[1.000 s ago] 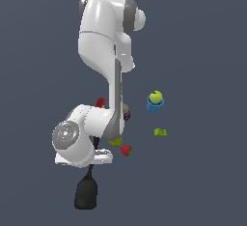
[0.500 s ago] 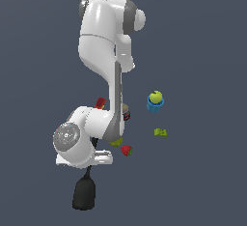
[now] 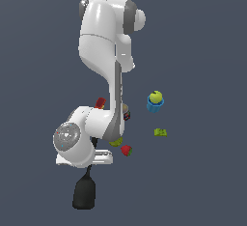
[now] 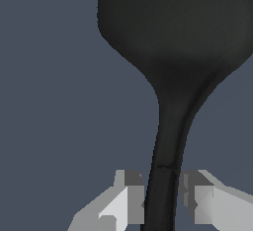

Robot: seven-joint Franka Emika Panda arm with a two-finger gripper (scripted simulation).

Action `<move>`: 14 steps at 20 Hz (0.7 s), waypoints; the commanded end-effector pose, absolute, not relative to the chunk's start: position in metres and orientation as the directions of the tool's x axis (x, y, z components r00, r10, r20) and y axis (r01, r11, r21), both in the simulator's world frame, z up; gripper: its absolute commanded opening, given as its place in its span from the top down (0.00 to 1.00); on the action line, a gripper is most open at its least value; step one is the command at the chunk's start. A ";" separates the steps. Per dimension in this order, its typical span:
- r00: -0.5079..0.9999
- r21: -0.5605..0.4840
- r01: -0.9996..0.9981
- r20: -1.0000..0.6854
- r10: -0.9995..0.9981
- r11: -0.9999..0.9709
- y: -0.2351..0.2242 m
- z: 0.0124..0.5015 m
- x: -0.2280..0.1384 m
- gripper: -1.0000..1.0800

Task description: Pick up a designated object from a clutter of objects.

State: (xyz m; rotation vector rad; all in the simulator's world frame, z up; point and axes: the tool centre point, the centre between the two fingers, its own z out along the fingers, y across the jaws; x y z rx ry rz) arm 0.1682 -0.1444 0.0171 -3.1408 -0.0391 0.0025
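The gripper (image 4: 161, 203) pinches the thin handle of the black spatula (image 4: 170, 42), and the big heavy blade could tip and slip out when lifted.

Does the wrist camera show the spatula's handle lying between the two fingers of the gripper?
Yes, in the wrist view the thin handle of the black spatula runs down between the two fingers of the gripper.

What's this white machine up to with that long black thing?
The white robot arm has brought its gripper down over a black spatula. The two fingers sit either side of the thin handle, close against it. Whether they grip it already is hard to tell. Nearby lie a strawberry and a blue cup holding a green apple.
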 end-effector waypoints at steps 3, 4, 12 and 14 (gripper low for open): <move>1.000 0.000 0.025 0.000 0.025 -1.000 -0.141 0.022 0.166 1.00; 1.000 0.000 0.025 0.000 0.025 -1.000 -0.140 0.023 0.165 1.00; 1.000 0.000 0.025 0.000 0.025 -1.000 -0.123 0.043 0.149 1.00; 1.000 0.000 0.025 0.000 0.025 -1.000 -0.116 0.051 0.143 1.00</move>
